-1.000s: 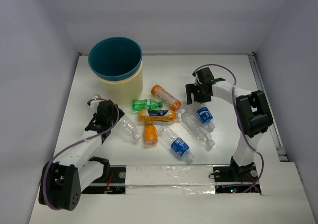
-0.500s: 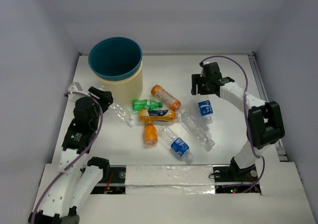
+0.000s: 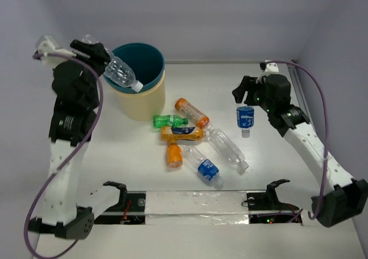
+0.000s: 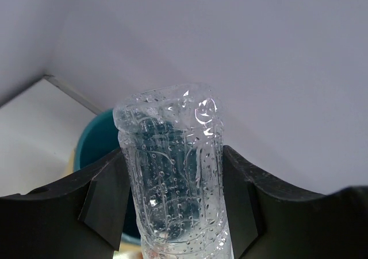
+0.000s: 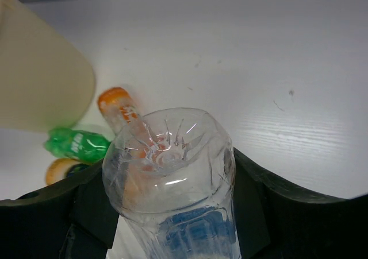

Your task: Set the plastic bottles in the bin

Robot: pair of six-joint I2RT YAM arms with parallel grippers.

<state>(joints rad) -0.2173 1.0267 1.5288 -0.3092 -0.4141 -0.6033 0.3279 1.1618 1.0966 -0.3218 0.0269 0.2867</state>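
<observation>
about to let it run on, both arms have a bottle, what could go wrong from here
The clear bottle in the left gripper lies tilted over the rim of the bin; released now, it might clip the rim and fall outside. The right gripper holds the blue-labelled bottle by its base end, cap down; it could slip on the way over.

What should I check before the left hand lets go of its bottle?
1. Grip of left hand on clear bottle: ok, jaws clamp its base end.
2. Clear bottle fully over the bin opening: cannot tell; its cap overlaps the near rim in the top view.
3. Bin upright: ok.
4. Grip of right hand on blue-labelled bottle: ok, lifted, cap down.
5. Right hand away from the bin: ok, well apart.
6. The table cleared: not ok; six bottles lie there.
</observation>
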